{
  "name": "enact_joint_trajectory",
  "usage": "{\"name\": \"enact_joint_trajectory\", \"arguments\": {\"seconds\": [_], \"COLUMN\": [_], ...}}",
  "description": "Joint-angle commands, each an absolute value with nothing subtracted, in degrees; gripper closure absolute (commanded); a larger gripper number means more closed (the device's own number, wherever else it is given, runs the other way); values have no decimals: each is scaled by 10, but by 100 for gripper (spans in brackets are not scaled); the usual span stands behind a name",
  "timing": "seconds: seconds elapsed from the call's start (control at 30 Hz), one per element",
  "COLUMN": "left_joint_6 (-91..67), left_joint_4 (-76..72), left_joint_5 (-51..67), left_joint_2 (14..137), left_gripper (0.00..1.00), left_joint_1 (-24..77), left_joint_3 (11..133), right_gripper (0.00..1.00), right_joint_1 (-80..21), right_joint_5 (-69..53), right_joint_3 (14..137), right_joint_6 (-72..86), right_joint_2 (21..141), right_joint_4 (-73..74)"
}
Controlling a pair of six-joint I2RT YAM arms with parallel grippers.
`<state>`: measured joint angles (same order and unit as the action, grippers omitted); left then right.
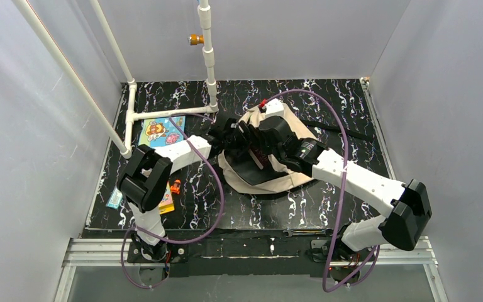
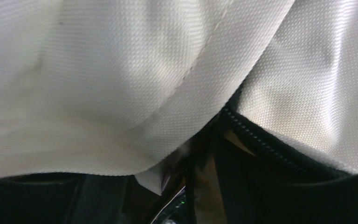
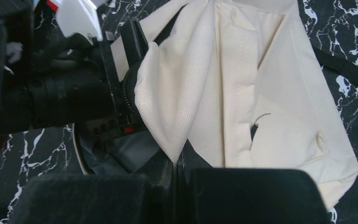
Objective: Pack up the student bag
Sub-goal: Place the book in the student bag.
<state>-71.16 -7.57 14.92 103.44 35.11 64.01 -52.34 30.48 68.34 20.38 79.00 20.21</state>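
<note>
Student bag (image 1: pixel 299 131) lies mid-surface, mouth toward the left arm. Right fingers (image 3: pixel 242 196) pinch its beige flap closed between them. Hold it high so the mouth gapes wide. Left fingers (image 1: pixel 238 141) sit at the mouth, buried in fabric — open. Black marbled surface (image 1: pixel 251 214), books (image 1: pixel 161 133) at left, grey walls (image 1: pixel 50 126) close round.

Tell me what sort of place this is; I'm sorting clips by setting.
Likely a robot test cell, not a classroom: plain grey walls box in a black marbled table holding a bag, a white pipe frame stands over it, and a metal rail runs along the near edge.
</note>
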Motion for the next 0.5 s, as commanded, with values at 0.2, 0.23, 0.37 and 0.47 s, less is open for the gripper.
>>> {"name": "enact_joint_trajectory", "arguments": {"seconds": [0.2,0.23,0.37,0.47], "left_joint_6": [-599,-592,-544,-507], "left_joint_4": [196,199,211,209], "left_joint_5": [87,88,107,131], "left_joint_2": [950,934,849,751], "left_gripper": [22,22,20,16], "left_joint_1": [345,345,344,342], "left_joint_3": [683,675,636,604], "right_gripper": [99,99,99,99], "right_joint_1": [-495,-493,-491,-491], "right_joint_5": [335,333,325,292], "right_joint_3": [673,671,668,660], "right_joint_6": [176,175,164,143], "right_joint_2": [761,762,773,783], "right_joint_4": [173,172,170,166]}}
